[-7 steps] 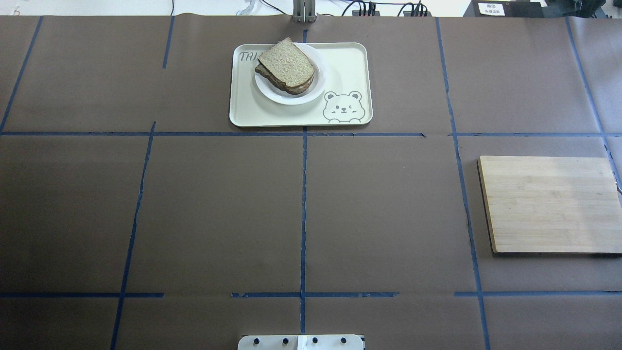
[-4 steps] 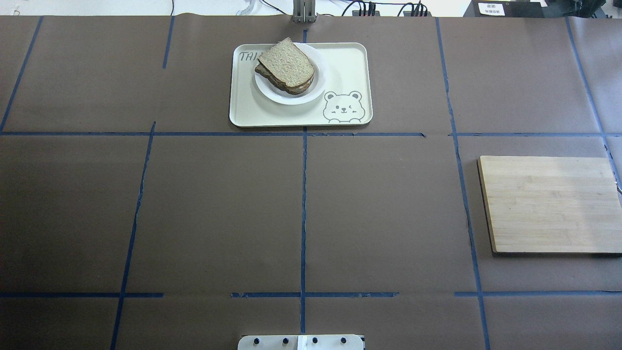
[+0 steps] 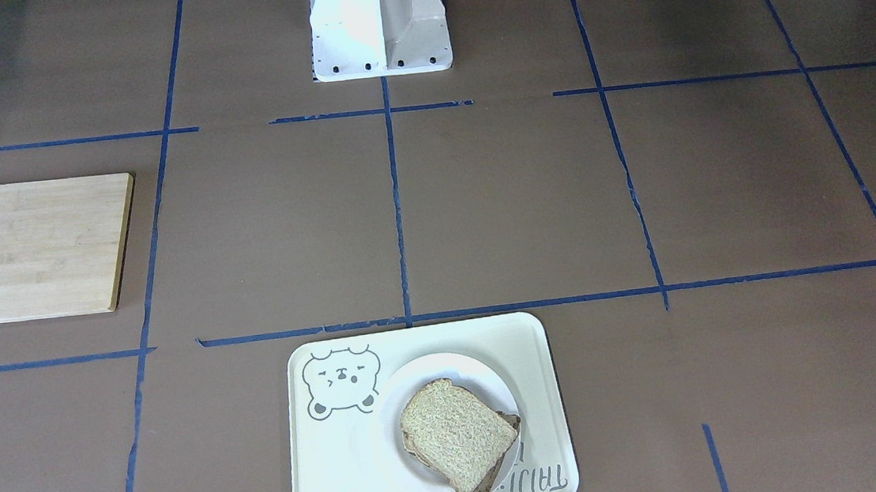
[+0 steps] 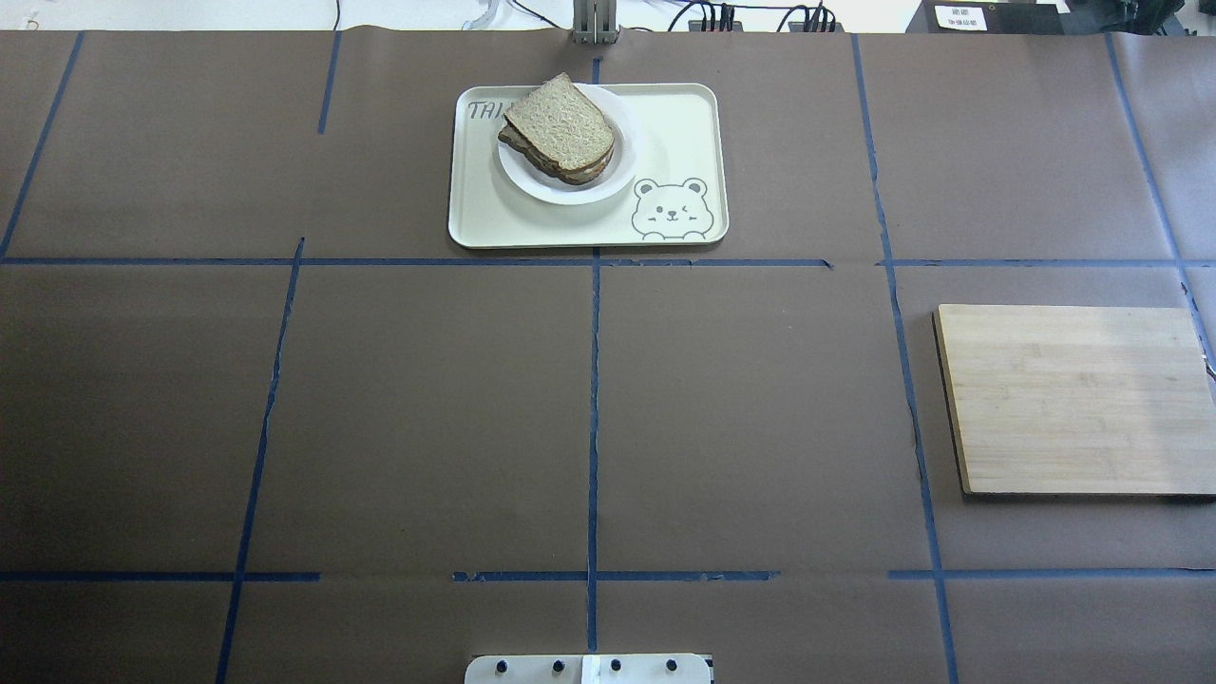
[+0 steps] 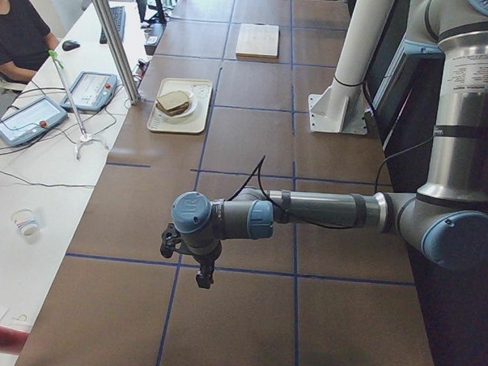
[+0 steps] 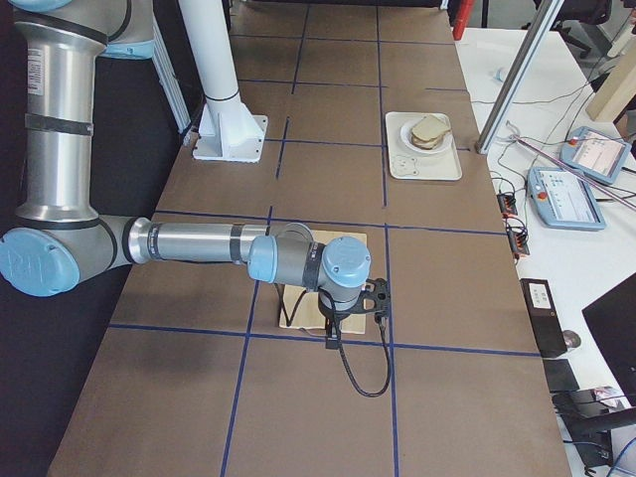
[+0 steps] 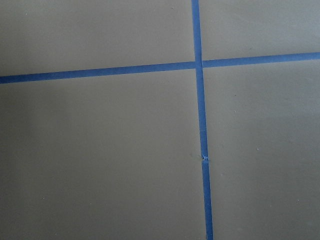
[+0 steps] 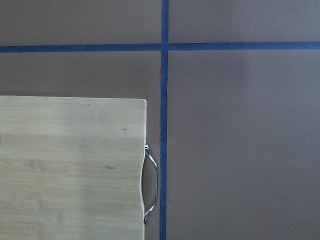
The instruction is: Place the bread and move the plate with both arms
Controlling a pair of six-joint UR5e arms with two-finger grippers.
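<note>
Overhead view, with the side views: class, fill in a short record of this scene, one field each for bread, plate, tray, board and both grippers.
bread: top slice of a stack on the plate
plate: on the tray, beside the bear drawing
tray: middle of the table's far side
board: on the robot's right
left gripper: far from the tray; open or shut unclear
right gripper: above the board's edge; open or shut unclear

A cream bear-print tray [image 4: 679, 133] lies at twelve o'clock on the brown table [image 4: 427, 408]; a wooden cutting board [image 4: 1073, 399] sits at three o'clock.
</note>
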